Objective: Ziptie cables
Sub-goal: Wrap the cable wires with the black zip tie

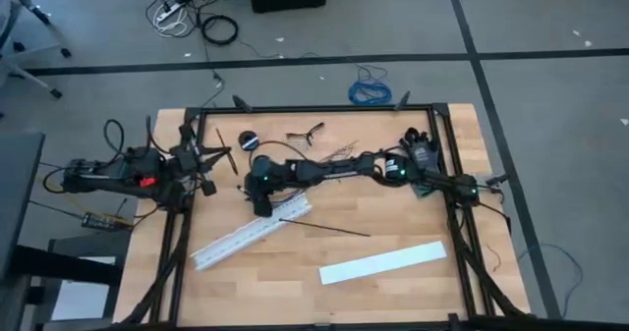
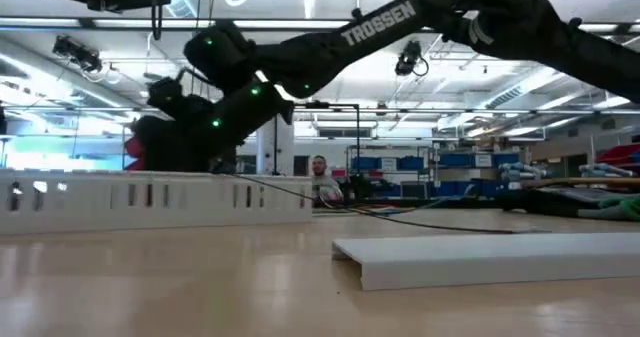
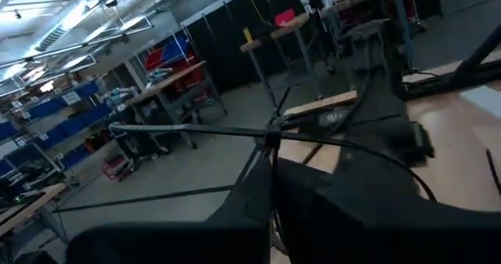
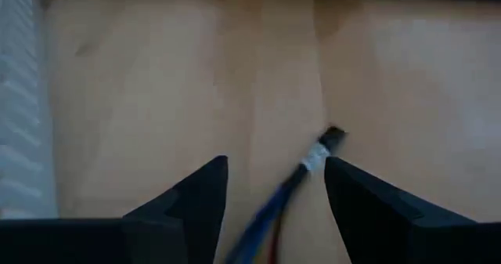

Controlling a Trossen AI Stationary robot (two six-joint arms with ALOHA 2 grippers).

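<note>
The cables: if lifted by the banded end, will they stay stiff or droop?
Probably droop: the cables are thin strands, bound only by a white band near the tip. Likely light too, so they may slide on the smooth wooden table if the right gripper, jaws open around them, nudges them.

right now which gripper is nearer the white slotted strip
Right. The right gripper hovers just beside the white slotted plastic strip's upper end; the left gripper sits back near the table's left edge.
</note>
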